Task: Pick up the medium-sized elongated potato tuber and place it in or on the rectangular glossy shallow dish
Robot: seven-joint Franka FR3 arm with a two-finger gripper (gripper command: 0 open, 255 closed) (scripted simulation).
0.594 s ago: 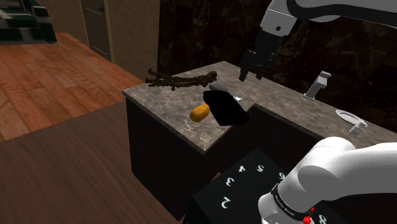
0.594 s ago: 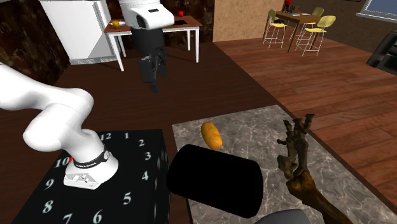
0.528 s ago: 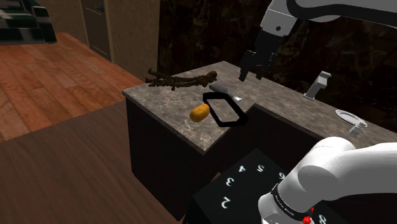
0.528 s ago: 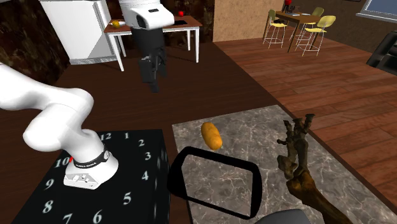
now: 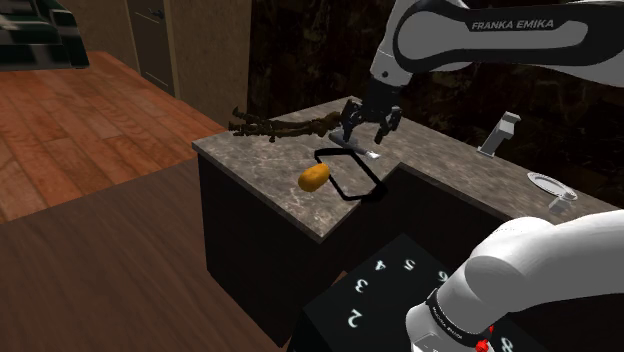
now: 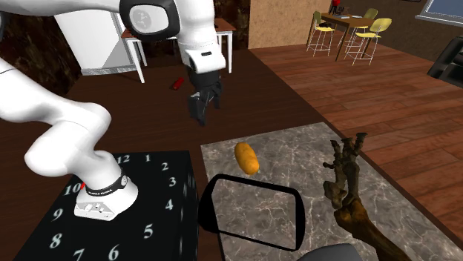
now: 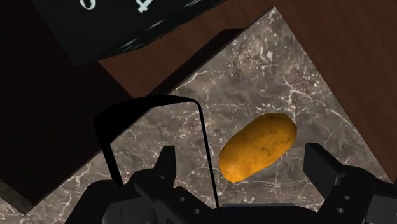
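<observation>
**Overhead, open gripper above a potato beside the dish**

Directly below the black gripper [image 5: 365, 135] lies the orange-brown potato [image 7: 257, 147], on a grey marble counter [image 5: 260, 160]. The 2 fingers stand wide apart, holding nothing, with the potato framed between them but well below them. In the shoulder view the potato lies at about 8 o'clock from the rectangular dish [image 6: 205, 211], just beside its rim.

The potato looks firm and rigid, probably light enough for a plain pinch. Its dull, speckled skin should give friction, but its rounded shape could let it roll or squirt out. The safest hold is likely across the narrow middle, with 1 finger on each long side.

The dish reads as a thin black rim with marble showing inside it, so its floor and depth are hard to judge. 1 corner seems to overhang the counter edge towards the numbered stand [image 6: 148, 222]. A brown, branch-like object [image 5: 280, 125] lies at 10 o'clock from the dish, and what it is stays unclear.
</observation>
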